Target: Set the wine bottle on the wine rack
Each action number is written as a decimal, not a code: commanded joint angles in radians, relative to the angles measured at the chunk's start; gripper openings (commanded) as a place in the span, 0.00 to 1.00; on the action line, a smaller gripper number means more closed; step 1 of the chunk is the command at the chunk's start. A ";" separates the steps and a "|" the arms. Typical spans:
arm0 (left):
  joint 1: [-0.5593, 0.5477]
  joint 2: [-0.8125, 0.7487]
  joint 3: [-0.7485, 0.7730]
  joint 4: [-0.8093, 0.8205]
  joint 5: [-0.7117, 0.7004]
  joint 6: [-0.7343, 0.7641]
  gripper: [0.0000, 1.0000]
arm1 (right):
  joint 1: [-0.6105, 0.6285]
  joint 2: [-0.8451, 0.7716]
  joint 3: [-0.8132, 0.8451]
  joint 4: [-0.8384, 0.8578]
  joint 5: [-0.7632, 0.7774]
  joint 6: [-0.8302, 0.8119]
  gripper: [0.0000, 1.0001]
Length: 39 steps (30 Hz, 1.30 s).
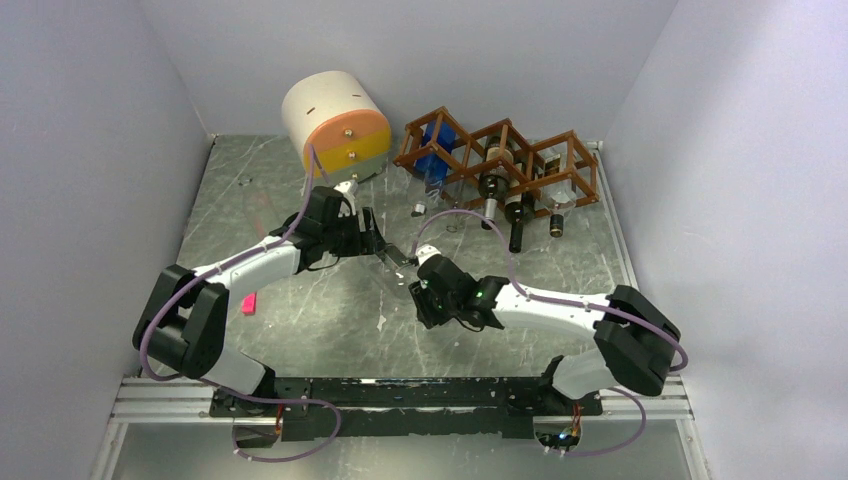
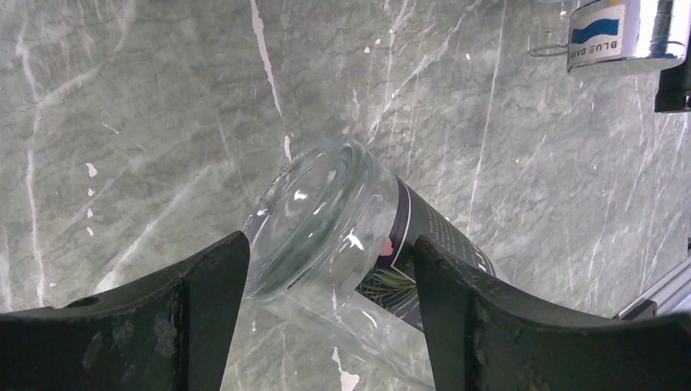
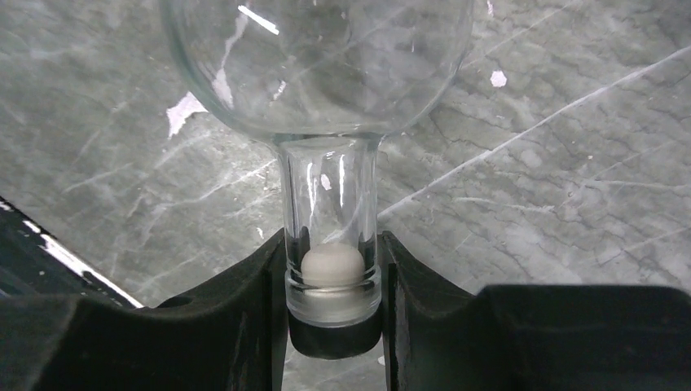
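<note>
A clear glass wine bottle (image 1: 408, 268) with a dark label hangs over the marble table between both arms. My right gripper (image 3: 332, 277) is shut on its neck (image 3: 330, 204), at the black cap and white stopper. The round shoulder (image 3: 318, 73) fills the top of the right wrist view. My left gripper (image 2: 330, 269) has a jaw on each side of the bottle's base (image 2: 322, 216). The left finger (image 2: 204, 301) meets the glass edge and the right finger (image 2: 464, 301) covers the label; I cannot tell whether they press. The reddish-brown wine rack (image 1: 500, 165) stands at the back right.
The rack holds a blue bottle (image 1: 437, 150) and two dark bottles (image 1: 515, 215) with necks pointing forward. A round cream-and-orange drawer unit (image 1: 335, 125) stands back left. A pink piece (image 1: 248, 303) lies by the left arm. A small silver can (image 2: 627, 32) lies near the rack.
</note>
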 commanded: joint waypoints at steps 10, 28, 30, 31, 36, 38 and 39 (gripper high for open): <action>-0.001 0.025 0.024 -0.008 0.065 0.028 0.75 | 0.002 0.117 0.019 0.127 0.032 0.001 0.48; -0.001 0.017 0.005 -0.003 0.057 0.016 0.73 | 0.001 0.258 0.036 0.239 0.095 0.001 0.56; -0.001 0.011 -0.002 0.007 0.063 0.013 0.73 | 0.002 0.265 0.029 0.245 0.102 0.004 0.54; 0.000 0.008 -0.005 0.011 0.064 0.011 0.72 | 0.002 0.268 0.026 0.248 0.105 0.003 0.52; 0.000 -0.004 -0.008 0.013 0.065 0.003 0.70 | 0.001 0.262 0.016 0.248 0.124 0.000 0.04; -0.001 -0.020 -0.002 0.004 0.056 0.002 0.70 | 0.002 0.246 0.017 0.241 0.137 -0.004 0.00; -0.001 -0.028 0.001 0.000 0.051 0.002 0.71 | 0.001 0.237 0.019 0.241 0.139 -0.008 0.00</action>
